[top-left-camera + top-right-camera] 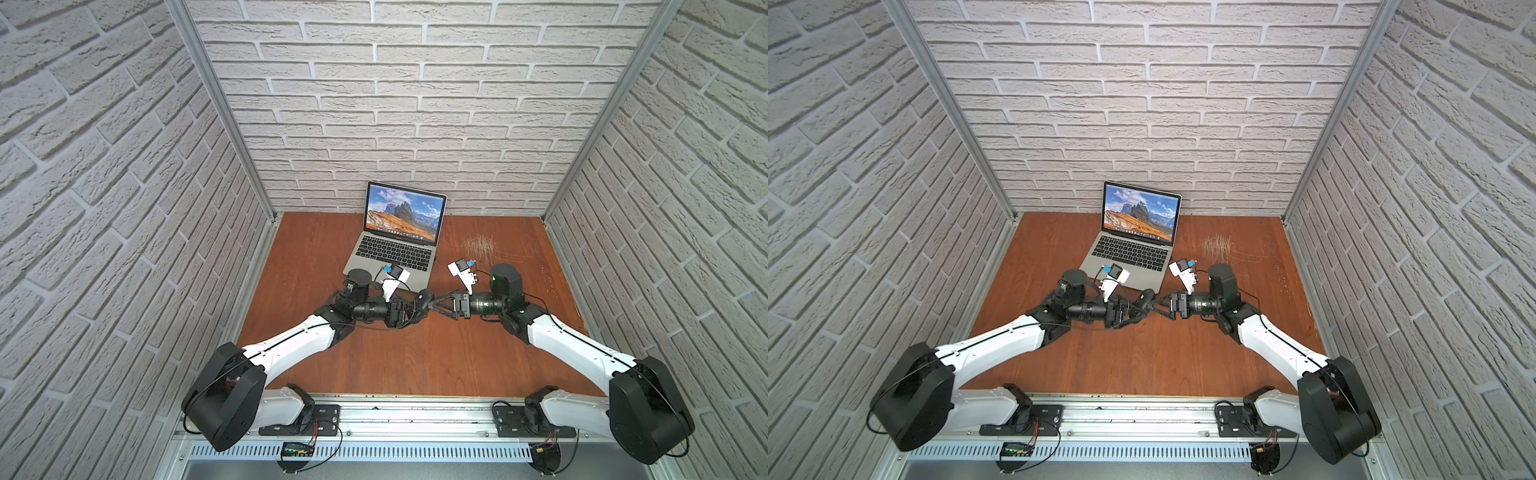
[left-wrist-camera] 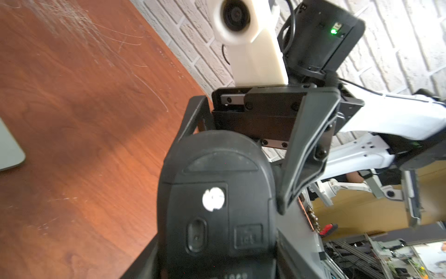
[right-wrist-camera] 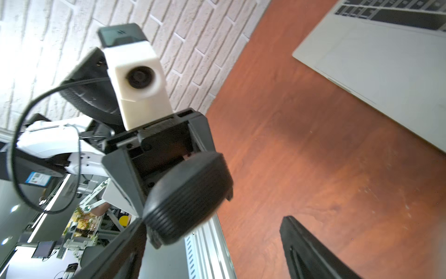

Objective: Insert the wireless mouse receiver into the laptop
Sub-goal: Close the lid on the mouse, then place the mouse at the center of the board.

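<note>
The open silver laptop [image 1: 376, 266] [image 1: 1096, 266] stands at the back of the table; its palm rest [image 3: 386, 72] and one corner [image 2: 9, 149] show in the wrist views. My left gripper [image 1: 415, 311] [image 2: 217, 265] is shut on a black mouse [image 1: 424, 300] [image 1: 1147, 297] [image 2: 217, 169], held above the table with its underside towards the left wrist camera. My right gripper [image 1: 436, 306] [image 3: 214, 253] faces it, open, its fingers [image 2: 306, 149] standing either side of the mouse's [image 3: 188, 200] far end. I cannot pick out the wireless mouse receiver; the underside has a small square inset [image 2: 248, 236].
The wooden table [image 1: 415, 361] has a scratched patch [image 1: 480, 245] right of the laptop. White brick walls close off three sides and a metal rail [image 1: 395, 415] runs along the front edge. Both arms meet just in front of the laptop.
</note>
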You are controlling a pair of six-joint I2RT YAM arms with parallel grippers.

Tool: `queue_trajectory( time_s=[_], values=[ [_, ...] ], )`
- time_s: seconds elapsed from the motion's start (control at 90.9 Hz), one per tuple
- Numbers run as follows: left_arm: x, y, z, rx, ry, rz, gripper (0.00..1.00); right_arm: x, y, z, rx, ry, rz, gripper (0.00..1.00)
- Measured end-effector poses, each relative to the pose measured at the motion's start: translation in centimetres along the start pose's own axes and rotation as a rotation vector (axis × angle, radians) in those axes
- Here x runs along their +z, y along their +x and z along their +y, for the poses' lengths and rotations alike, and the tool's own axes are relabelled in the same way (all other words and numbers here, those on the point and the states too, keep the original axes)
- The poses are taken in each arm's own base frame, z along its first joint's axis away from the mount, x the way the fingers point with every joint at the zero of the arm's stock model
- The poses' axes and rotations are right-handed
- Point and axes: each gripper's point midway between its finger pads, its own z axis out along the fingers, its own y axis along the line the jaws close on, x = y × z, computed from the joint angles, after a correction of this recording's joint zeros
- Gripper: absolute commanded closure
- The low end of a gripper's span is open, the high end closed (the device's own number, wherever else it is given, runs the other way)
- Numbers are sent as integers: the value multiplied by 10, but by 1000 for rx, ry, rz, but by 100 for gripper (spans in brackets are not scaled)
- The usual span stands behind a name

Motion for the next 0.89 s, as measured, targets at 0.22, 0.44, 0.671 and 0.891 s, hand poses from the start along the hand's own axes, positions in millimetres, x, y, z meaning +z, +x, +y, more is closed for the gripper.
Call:
queue_trajectory(
  time_s=[0.22, 0.44, 0.671, 0.891],
  values=[
    [1, -2, -37, -20, 131, 16, 75, 11, -8, 39, -85, -103, 26, 20],
    [0, -6, -44, -24, 143, -3, 58, 14, -6, 57, -107, -138, 35, 61],
    [-14, -13, -19, 33, -74, -114, 2, 10, -10, 27, -64, 87, 6, 72],
    [-76, -11, 47, 94, -522, -279, 2, -9, -13, -77, -29, 686, 120, 76]
  ],
)
